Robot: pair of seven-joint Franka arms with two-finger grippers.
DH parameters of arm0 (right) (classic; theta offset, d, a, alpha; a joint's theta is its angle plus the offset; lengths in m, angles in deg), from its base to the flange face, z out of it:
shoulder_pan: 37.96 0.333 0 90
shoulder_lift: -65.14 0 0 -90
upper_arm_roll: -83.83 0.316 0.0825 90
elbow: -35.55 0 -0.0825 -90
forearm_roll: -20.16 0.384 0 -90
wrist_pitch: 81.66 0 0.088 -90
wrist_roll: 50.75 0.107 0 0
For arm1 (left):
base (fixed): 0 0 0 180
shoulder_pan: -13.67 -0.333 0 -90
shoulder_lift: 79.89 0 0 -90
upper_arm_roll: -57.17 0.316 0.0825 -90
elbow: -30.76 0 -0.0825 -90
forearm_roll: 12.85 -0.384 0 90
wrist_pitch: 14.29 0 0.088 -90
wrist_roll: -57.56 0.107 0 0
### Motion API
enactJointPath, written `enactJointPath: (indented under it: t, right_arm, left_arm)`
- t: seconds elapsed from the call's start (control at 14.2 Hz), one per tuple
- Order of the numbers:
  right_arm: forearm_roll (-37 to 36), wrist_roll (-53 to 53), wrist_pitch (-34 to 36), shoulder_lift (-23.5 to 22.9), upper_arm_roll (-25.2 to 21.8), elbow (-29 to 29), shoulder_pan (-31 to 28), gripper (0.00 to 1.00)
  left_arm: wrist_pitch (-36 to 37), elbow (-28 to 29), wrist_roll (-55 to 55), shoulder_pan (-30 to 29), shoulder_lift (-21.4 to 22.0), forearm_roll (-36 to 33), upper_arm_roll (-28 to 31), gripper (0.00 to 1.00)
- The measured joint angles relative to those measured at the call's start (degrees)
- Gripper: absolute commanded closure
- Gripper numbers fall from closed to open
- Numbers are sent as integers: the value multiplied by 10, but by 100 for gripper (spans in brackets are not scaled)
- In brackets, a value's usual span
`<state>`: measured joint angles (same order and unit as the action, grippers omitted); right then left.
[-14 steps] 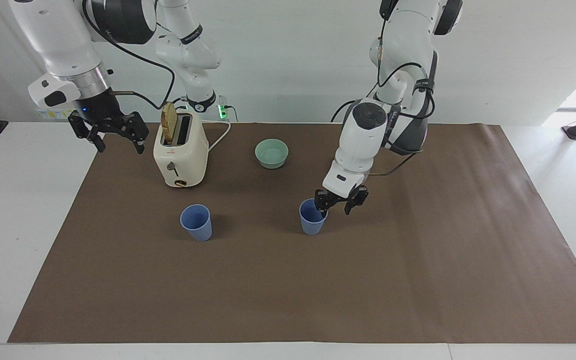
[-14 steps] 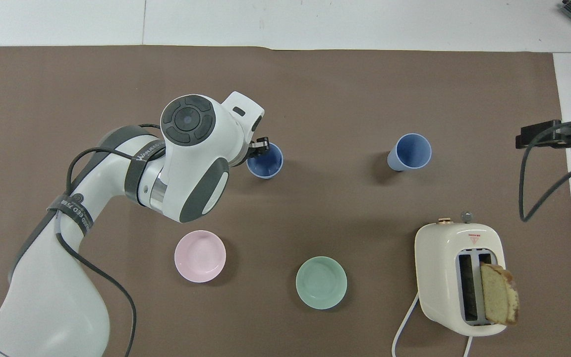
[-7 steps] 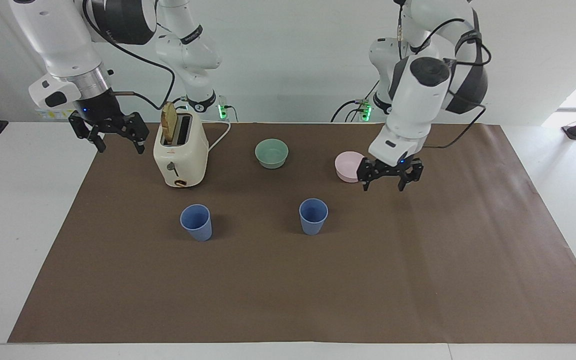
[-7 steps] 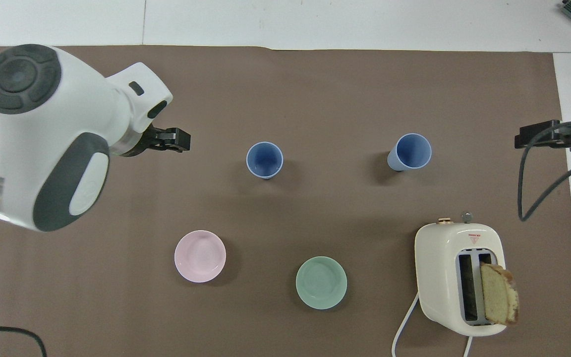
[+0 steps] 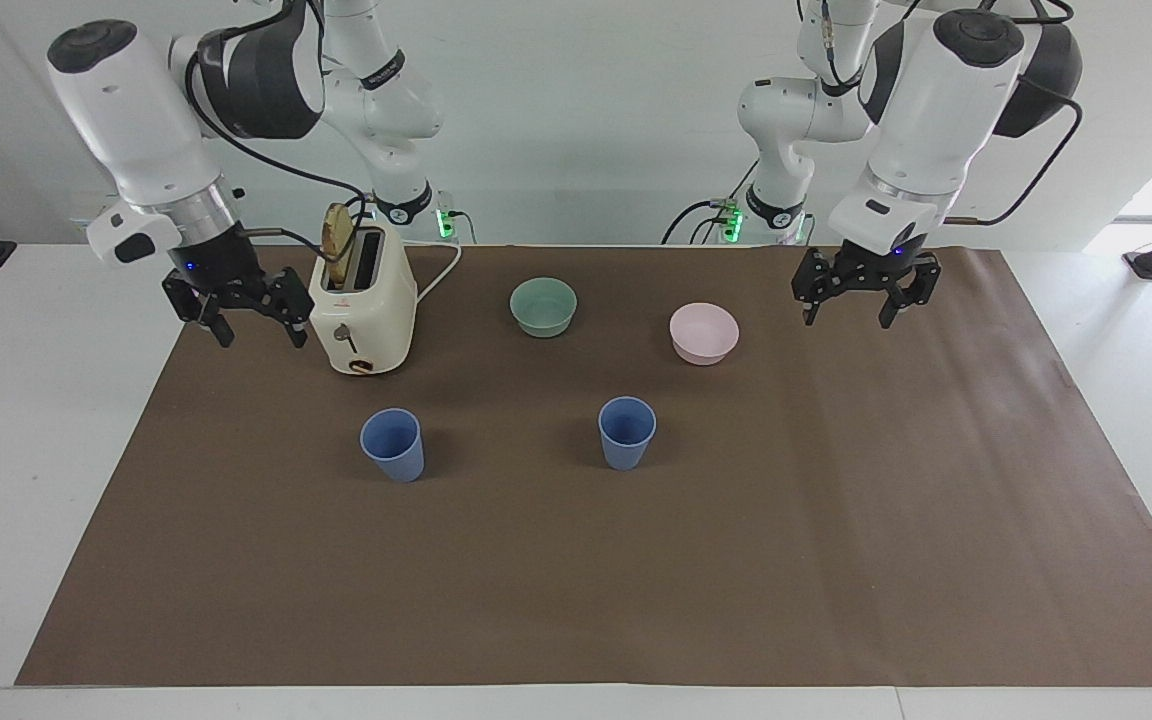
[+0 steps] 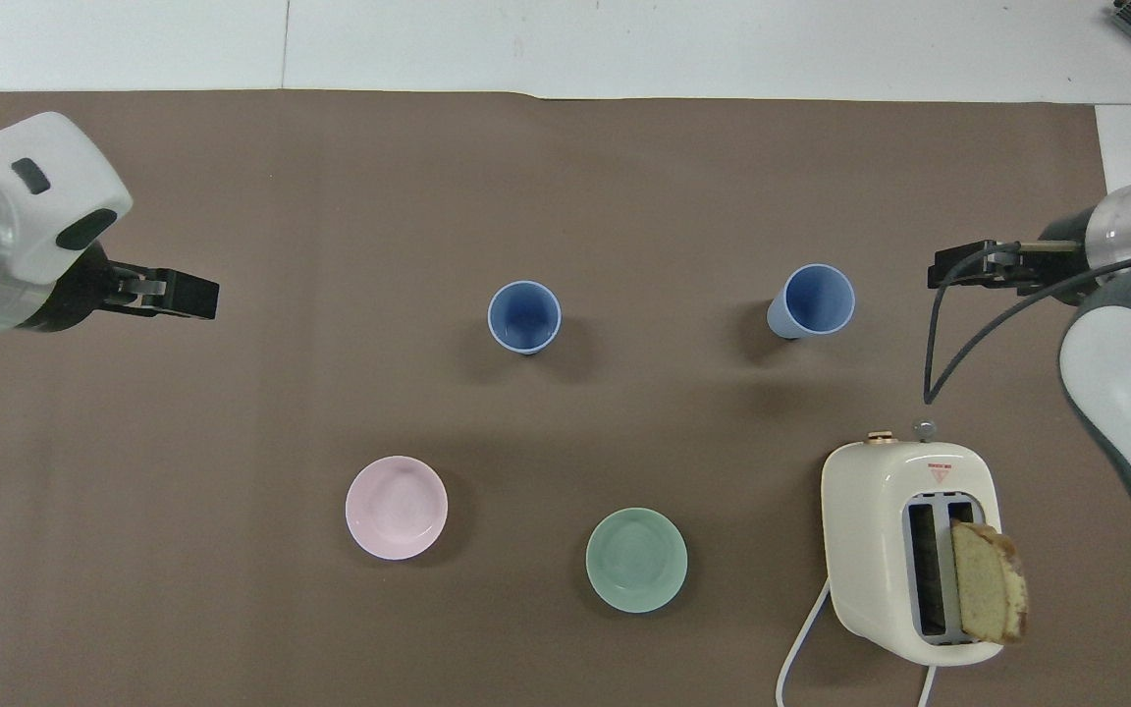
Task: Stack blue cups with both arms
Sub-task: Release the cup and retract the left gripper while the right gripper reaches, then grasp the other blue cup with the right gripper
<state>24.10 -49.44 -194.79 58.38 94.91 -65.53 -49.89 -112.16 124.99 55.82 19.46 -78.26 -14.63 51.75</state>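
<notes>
Since the earlier frames the left end effector (image 5: 862,293) has been withdrawn from the blue cup at mid-bench (image 5: 626,432) and raised over the mat's edge toward the left arm's end, its fingers spread and empty; the right end effector (image 5: 246,312) has been lowered beside the toaster (image 5: 362,305), fingers likewise apart; both blue cups stand upright and unstacked, farther from the robots than the toaster, the second cup (image 5: 393,444) nearest it; the step in hand is judged to be a fresh approach; a descent onto one cup's rim is called for next.
</notes>
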Motion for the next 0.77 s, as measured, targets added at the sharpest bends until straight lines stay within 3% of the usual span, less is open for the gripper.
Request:
enactJointPath:
  t: [0.28,0.77]
  right_arm:
    - [0,0,-37,-51,0,-8,24,0]
    - [0,0,-90,-82,0,-41,31,0]
  left_arm:
    - [71,-40,62,-26,18,1,5,0]
    - [96,-32,111,-53,24,15,4,0]
